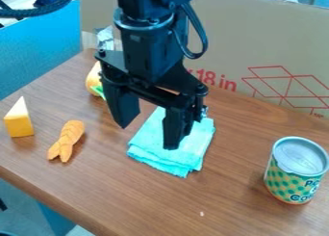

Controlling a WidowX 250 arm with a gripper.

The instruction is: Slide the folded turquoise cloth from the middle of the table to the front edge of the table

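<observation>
Hanging above the folded cloth (183, 155), your gripper (146, 137) has its two fingers spread well apart, and the cloth lies beneath it near the middle of the table (244, 201). To the picture's left you have a wedge (19, 122) and, near it, an orange toy (67, 139); a can (296, 175) stands upright at the right, with a cardboard box (257, 42) behind the table.

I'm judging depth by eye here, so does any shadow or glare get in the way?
Camera view: soft shadows by the carrot and yellow wedge, outlines clear; pale sheen on the lid of the can; black gripper shows little surface detail, hiding part of the cloth.
</observation>
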